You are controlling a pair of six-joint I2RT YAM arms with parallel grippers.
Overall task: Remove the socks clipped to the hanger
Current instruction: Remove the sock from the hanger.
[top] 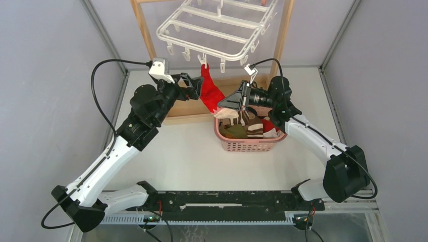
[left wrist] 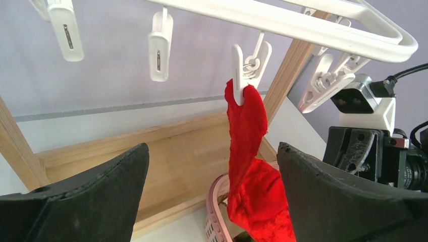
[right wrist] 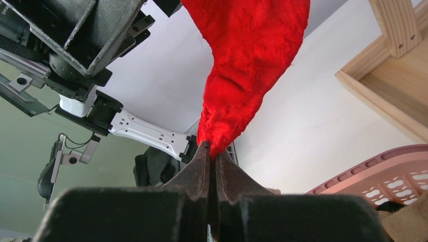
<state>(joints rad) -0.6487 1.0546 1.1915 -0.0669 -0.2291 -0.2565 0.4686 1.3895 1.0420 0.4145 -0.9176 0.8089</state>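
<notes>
One red sock (top: 209, 92) hangs from a clip (left wrist: 245, 75) on the front rim of the white hanger (top: 217, 27). My right gripper (right wrist: 212, 154) is shut on the sock's lower tip, just above the basket; in the top view it (top: 221, 106) sits to the right of the sock. My left gripper (left wrist: 212, 196) is open, its fingers (left wrist: 75, 201) wide apart on either side of the red sock (left wrist: 247, 151), which hangs nearer the right finger without touching it. In the top view the left gripper (top: 197, 86) is at the sock's left side, below the clip.
A pink basket (top: 250, 145) under the hanger holds several loose socks (top: 250, 126), striped, tan and white. The wooden frame stand (top: 144, 30) carries the hanger, and its base board (left wrist: 166, 156) lies behind the sock. Empty clips (left wrist: 159, 48) dangle along the rim.
</notes>
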